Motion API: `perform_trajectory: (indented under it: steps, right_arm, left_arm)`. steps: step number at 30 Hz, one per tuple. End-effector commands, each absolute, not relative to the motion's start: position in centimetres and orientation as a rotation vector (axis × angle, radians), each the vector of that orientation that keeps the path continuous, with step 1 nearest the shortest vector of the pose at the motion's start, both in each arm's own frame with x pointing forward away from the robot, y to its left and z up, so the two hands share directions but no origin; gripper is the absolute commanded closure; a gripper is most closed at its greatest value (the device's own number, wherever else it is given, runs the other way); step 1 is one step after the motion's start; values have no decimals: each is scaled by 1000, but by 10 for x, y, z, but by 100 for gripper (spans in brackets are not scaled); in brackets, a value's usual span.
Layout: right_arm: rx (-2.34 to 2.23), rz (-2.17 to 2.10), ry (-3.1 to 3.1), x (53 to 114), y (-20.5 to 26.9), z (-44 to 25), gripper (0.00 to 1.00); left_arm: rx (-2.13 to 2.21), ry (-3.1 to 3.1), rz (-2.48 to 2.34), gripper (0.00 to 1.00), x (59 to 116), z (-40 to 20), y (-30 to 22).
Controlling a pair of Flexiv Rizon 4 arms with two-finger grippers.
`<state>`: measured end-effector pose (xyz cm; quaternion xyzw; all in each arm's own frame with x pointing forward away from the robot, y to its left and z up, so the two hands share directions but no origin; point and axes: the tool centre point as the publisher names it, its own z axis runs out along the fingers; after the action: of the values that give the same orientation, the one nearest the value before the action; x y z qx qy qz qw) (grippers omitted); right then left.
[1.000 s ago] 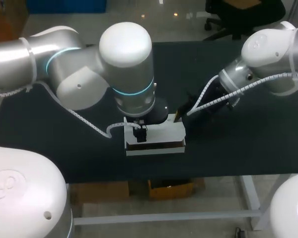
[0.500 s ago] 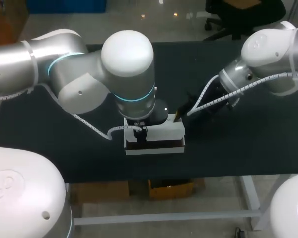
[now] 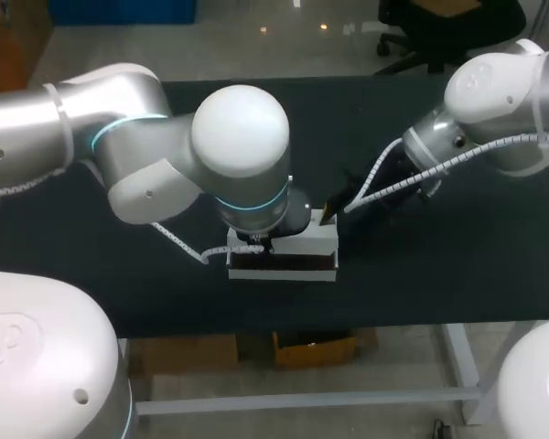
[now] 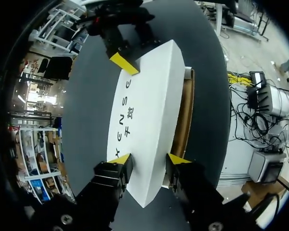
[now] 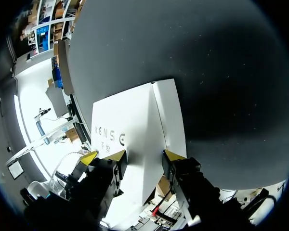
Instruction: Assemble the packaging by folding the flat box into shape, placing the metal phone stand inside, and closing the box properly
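Nearest the desk's [image 3: 457, 283] front edge, about midway along it, lies the one white box [image 3: 304, 241], its long axis parallel to that edge. Its lid [image 4: 147, 106] is not fully down: along the front side a strip of brown inner wall [image 4: 186, 110] shows. The phone stand is out of sight, presumably inside. The left jaws sit over the box's left end, under the left arm [image 3: 242, 146], and so are nearest for pressing the lid shut. Whether they clench it or only rest on it I cannot tell. Farther back, the right jaws meet the box's far right corner, the right arm [image 3: 494, 91] coming in from the desk's far right. Their grip too I cannot tell. One box, two arms.
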<state>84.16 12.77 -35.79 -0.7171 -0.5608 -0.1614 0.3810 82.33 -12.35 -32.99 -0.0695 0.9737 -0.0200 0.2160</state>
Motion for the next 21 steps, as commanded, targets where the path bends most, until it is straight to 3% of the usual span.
perform_trajectory:
  steps: [1,11,21]
  right_arm:
    - [-1821,-407,-1430,843,127,-359,55]
    - [-1817,-403,-1429,844,127,-359,55]
    - [-1815,-404,-1434,844,127,-358,55]
  left_arm:
    - [-205,2675,-32,57,822,-332,-130]
    - [-236,2642,-31,71,819,-332,-131]
    - [-257,2608,-14,70,815,-330,-134]
